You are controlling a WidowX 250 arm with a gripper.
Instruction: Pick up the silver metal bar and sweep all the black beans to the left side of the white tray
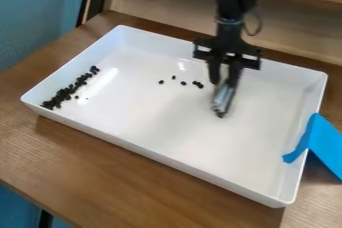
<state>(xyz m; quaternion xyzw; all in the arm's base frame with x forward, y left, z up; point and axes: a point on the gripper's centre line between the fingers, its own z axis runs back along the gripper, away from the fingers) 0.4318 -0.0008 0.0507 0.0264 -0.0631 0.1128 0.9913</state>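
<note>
Pellets (198, 84) near gripper (218, 99), pile (65, 93) well apart

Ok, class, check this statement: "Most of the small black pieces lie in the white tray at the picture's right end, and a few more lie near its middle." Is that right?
Not quite: the camera view shows most of the small black pieces at the picture's left end of the white tray. A few more do lie near its middle.

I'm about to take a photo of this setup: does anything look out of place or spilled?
Mildly, yes. A few dark bits lie scattered mid-tray, apart from the dark cluster along the tray's left end. A blue piece also hangs over its right wall.
</note>
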